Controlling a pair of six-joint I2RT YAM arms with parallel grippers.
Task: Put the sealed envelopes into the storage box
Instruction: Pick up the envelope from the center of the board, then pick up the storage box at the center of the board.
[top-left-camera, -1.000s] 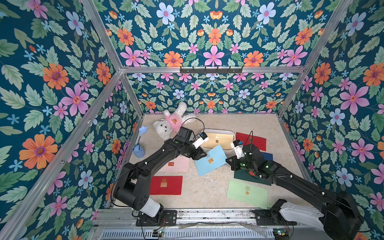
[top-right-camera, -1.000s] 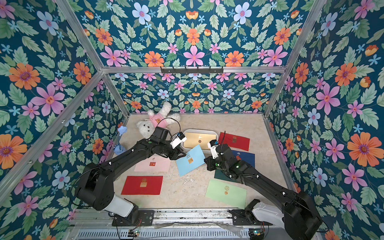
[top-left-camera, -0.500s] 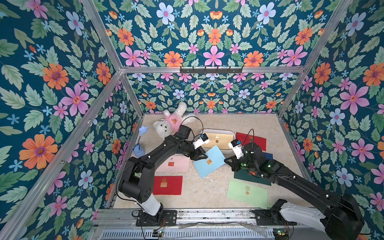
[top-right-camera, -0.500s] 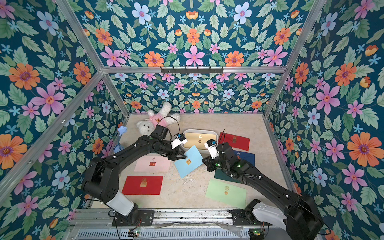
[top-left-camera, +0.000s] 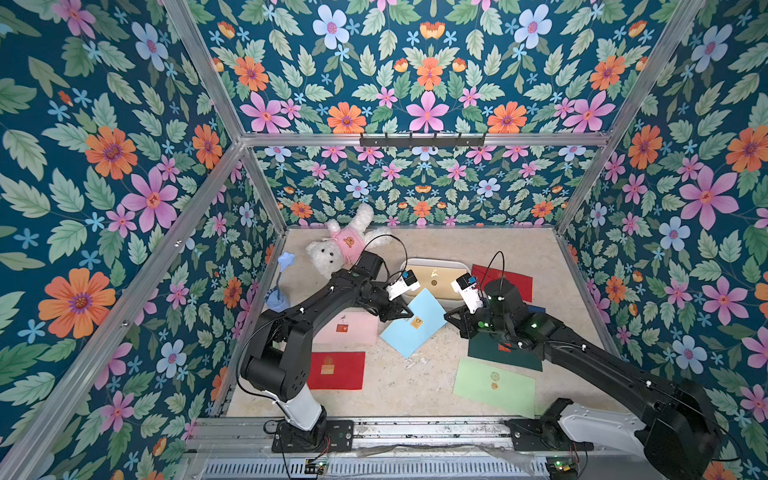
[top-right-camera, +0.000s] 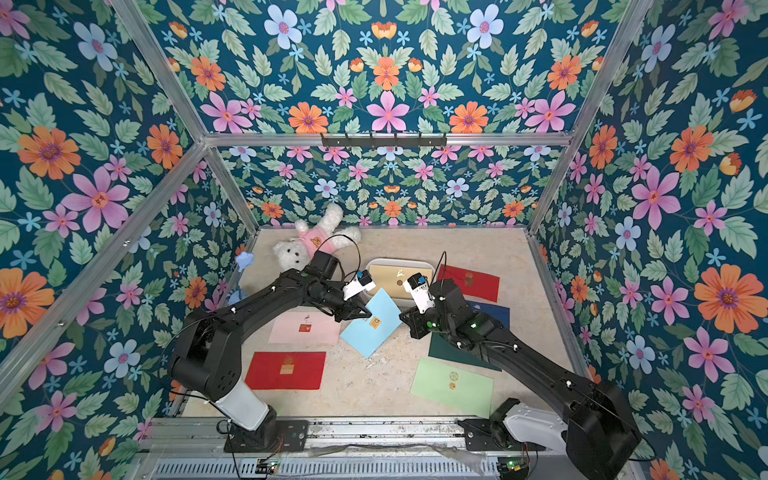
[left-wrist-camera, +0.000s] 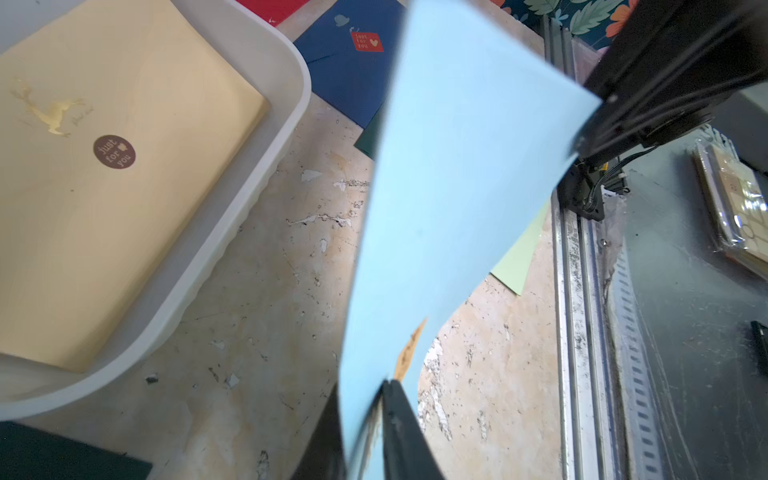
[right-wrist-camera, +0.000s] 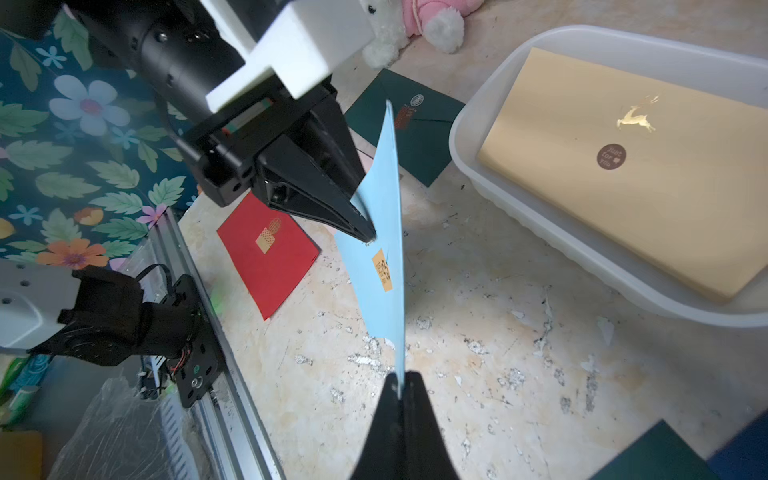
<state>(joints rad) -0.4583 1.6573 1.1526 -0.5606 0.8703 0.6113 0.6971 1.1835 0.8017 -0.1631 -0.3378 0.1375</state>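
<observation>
A light blue envelope (top-left-camera: 411, 328) (top-right-camera: 374, 328) hangs tilted above the table, just in front of the storage box (top-left-camera: 432, 262) (left-wrist-camera: 291, 104). My left gripper (top-left-camera: 405, 312) (left-wrist-camera: 384, 384) is closing on its one edge, near the orange seal. My right gripper (top-left-camera: 449, 318) (right-wrist-camera: 401, 376) is shut on the opposite edge. A yellow envelope (top-left-camera: 432, 278) (right-wrist-camera: 623, 187) lies flat in the box. Pink (top-left-camera: 349, 328), red (top-left-camera: 336, 370), light green (top-left-camera: 494, 382) and dark green (top-left-camera: 498, 353) envelopes lie on the table. Another red one (top-left-camera: 507, 278) and a navy one (top-right-camera: 492, 313) lie by the box.
A white plush bear (top-left-camera: 345, 245) lies at the back left. A small blue cup with a flower (top-left-camera: 278, 297) stands by the left wall. A second dark green envelope (right-wrist-camera: 407, 133) lies under my left arm. The metal rail (top-left-camera: 415, 428) runs along the front edge.
My left gripper's jaws are closing on the light blue envelope. My right gripper, holding the envelope throughout, has shifted slightly left with it.
</observation>
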